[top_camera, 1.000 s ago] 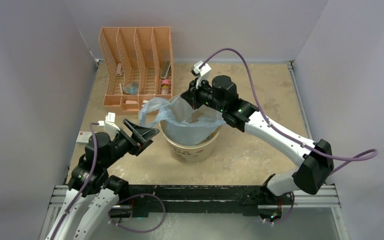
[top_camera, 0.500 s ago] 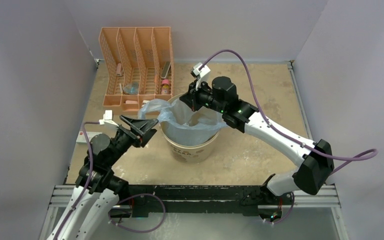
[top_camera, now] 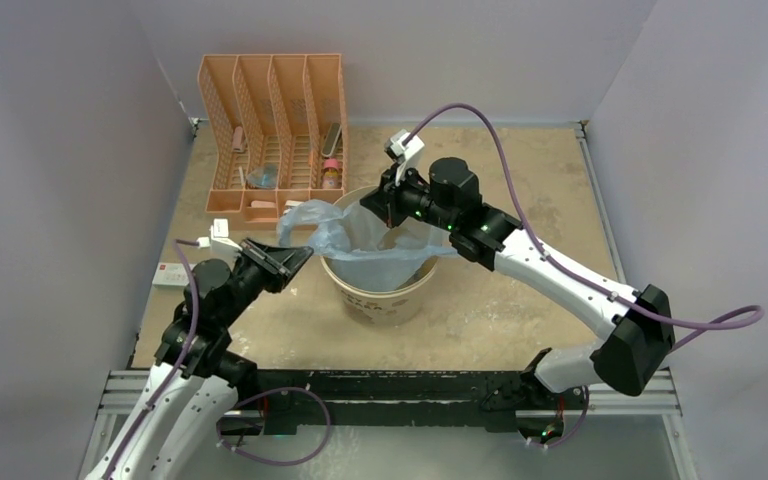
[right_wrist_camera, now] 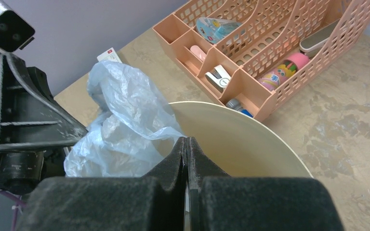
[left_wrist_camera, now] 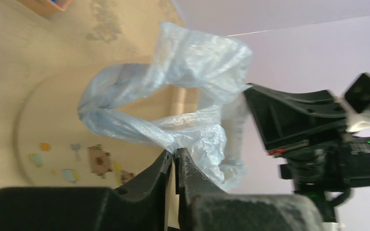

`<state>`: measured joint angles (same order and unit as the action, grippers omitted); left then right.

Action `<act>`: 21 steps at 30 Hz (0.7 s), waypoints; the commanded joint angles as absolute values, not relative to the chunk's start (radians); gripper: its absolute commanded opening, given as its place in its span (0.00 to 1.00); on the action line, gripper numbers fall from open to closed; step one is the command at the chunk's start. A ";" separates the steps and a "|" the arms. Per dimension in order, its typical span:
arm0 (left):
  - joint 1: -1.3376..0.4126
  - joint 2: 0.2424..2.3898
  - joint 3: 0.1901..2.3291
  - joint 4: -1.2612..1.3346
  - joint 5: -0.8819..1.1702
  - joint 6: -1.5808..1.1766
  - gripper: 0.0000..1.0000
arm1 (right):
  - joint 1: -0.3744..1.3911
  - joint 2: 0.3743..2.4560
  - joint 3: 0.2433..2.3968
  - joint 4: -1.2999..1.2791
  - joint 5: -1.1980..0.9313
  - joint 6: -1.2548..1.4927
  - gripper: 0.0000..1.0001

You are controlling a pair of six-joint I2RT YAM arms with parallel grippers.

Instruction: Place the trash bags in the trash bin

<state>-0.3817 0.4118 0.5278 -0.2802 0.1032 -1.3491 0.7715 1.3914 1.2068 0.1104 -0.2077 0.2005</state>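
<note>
A thin light-blue trash bag [top_camera: 360, 238] hangs open over the mouth of the cream trash bin [top_camera: 385, 295] in mid-table. My left gripper [top_camera: 302, 258] is at the bin's left rim, shut on the bag's near-left edge; in the left wrist view the film [left_wrist_camera: 192, 67] bunches into the closed tips [left_wrist_camera: 175, 153], with the bin's printed side [left_wrist_camera: 53, 139] behind. Over the far rim, my right gripper [top_camera: 385, 212] is shut on the bag's far edge. The right wrist view has the film [right_wrist_camera: 125, 120] running into its tips [right_wrist_camera: 187, 140] above the bin's inner wall [right_wrist_camera: 241, 144].
An orange mesh file organizer [top_camera: 275, 135] with small items stands at the back left, close behind the bin. A small white box [top_camera: 168, 275] lies at the table's left edge beside my left arm. Grey walls close in three sides.
My left gripper reached in to the bin's left rim and closed from wide open onto the bag's edge. The right gripper kept its hold and barely shifted.
</note>
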 commanded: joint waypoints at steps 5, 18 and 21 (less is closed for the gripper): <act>-0.379 0.407 0.598 -0.504 0.067 -1.141 0.00 | 0.769 1.404 1.257 0.146 -0.073 0.231 0.00; -0.379 0.482 0.672 -0.657 0.036 -0.914 0.00 | 0.753 1.529 1.375 0.128 0.028 0.196 0.00; -0.379 0.510 0.677 -0.654 0.058 -0.903 0.19 | 0.753 1.546 1.388 0.114 0.034 0.184 0.00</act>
<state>-0.3817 0.4702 0.6399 -0.6250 0.0395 -0.9752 0.7563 1.5440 1.3277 0.1074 -0.0078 0.2119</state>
